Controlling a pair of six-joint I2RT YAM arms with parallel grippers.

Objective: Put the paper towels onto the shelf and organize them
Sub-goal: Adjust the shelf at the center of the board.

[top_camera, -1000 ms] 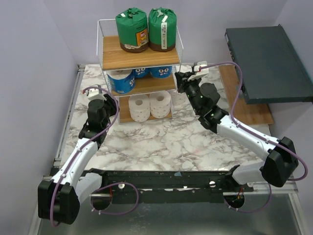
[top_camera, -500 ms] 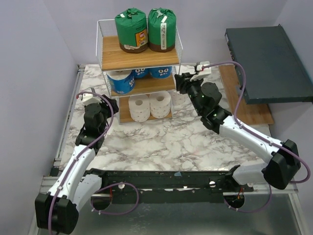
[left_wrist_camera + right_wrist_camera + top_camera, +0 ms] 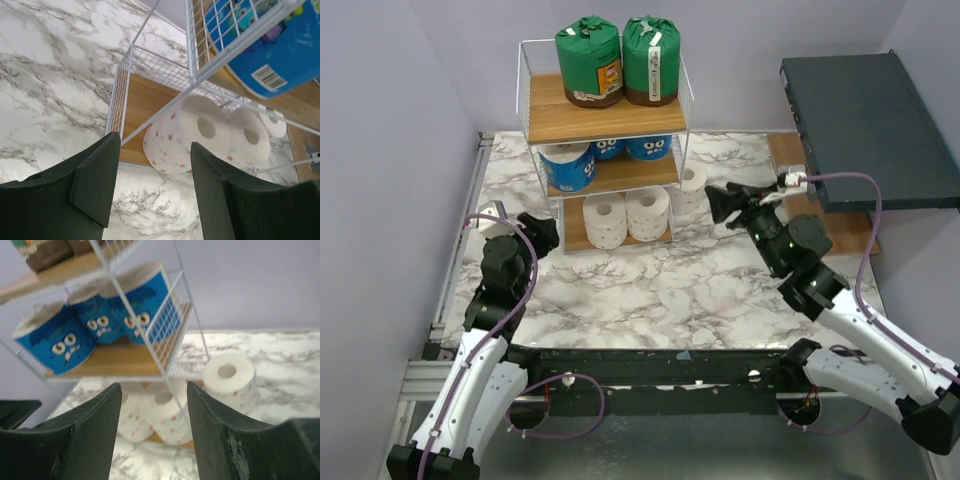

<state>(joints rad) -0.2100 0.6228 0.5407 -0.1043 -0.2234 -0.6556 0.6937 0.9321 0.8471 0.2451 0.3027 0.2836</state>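
White roll [image 3: 693,181] right of the shelf [image 3: 548,115] looks light, squishy; pinch across its sides; left claw [image 3: 541,231], right claw [image 3: 719,205] spread, empty

Bright, even, diffuse light; soft faint shadows on table [image 3: 650,290]. Top and left wrist views sharp; right wrist view blurred.

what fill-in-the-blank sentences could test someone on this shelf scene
1. The top-board rolls on the shelf are wrapped in ___.
2. The blue-printed rolls sit on the ___ board.
3. One white roll stands on the table beside the shelf's ___ side.
4. The left gripper and right gripper are both ___, holding nothing.

Missing words: green; middle; right; open.
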